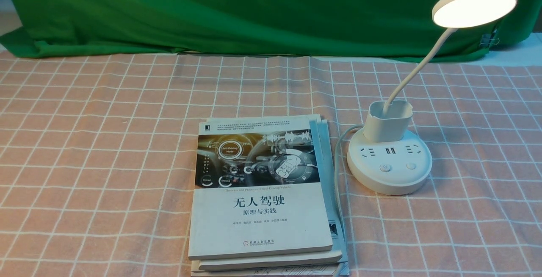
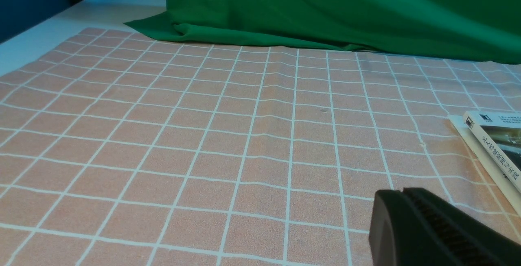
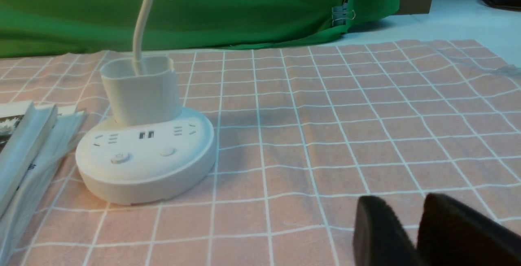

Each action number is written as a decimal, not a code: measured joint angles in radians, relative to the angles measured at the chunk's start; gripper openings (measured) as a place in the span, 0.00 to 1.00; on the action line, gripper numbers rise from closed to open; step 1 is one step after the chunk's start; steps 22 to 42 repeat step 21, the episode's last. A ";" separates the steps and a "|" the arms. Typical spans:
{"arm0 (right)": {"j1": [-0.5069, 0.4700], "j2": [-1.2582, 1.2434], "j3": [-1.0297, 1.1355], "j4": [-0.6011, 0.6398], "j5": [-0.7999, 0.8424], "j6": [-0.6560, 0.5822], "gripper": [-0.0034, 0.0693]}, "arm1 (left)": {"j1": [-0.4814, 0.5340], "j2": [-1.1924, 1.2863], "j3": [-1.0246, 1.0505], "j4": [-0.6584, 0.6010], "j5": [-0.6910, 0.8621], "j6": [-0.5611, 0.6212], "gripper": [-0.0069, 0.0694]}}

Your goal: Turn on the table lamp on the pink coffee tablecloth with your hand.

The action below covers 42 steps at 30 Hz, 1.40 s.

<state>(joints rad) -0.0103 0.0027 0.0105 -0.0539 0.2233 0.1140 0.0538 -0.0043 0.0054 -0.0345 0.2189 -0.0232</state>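
The white table lamp stands on the pink coffee tablecloth [image 1: 106, 141] at the right, and its round disc head [image 1: 474, 5] glows. The thin neck rises from a cup holder on the round base [image 1: 389, 171], which carries two buttons [image 1: 385, 167]. In the right wrist view the base [image 3: 146, 164] sits ahead and to one side of my right gripper [image 3: 403, 203]. That gripper hangs low over the cloth, well clear of the lamp, slightly open and empty. In the left wrist view my left gripper [image 2: 403, 192] is shut and empty over bare cloth. Neither hand shows in the front view.
A stack of books [image 1: 262, 192] lies in the middle near the front edge, just left of the lamp base. The lamp's white cable [image 1: 338, 158] runs down between the two. A green cloth [image 1: 254, 10] hangs across the back.
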 joint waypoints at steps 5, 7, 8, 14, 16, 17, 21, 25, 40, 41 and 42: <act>0.000 0.000 0.000 0.000 0.001 0.000 0.37 | 0.000 0.000 0.000 0.000 0.000 0.000 0.12; 0.000 0.000 0.000 0.000 0.001 0.000 0.37 | 0.000 0.000 0.000 0.000 0.000 0.000 0.12; 0.000 0.000 0.000 0.000 0.001 0.000 0.37 | 0.000 0.000 0.000 0.000 0.000 0.000 0.12; 0.000 0.000 0.000 0.000 0.002 0.000 0.37 | 0.000 0.000 0.000 0.000 0.000 0.000 0.12; 0.000 0.000 0.000 0.000 0.002 0.000 0.37 | 0.000 0.000 0.000 0.000 0.000 0.000 0.12; 0.000 0.000 0.000 0.000 0.002 0.000 0.37 | 0.000 0.000 0.000 0.000 0.000 0.000 0.12; 0.000 0.000 0.000 0.000 0.002 0.000 0.37 | 0.000 0.000 0.000 0.000 0.000 0.000 0.12; 0.000 0.000 0.000 0.000 0.002 0.000 0.37 | 0.000 0.000 0.000 0.000 0.000 0.000 0.12; 0.000 0.000 0.000 0.000 0.002 0.000 0.37 | 0.000 0.000 0.000 0.000 0.000 0.000 0.12; 0.000 0.000 0.000 0.000 0.002 0.000 0.37 | 0.000 0.000 0.000 0.000 0.000 0.000 0.12; 0.000 0.000 0.000 0.000 0.002 0.000 0.37 | 0.000 0.000 0.000 0.000 0.000 0.000 0.12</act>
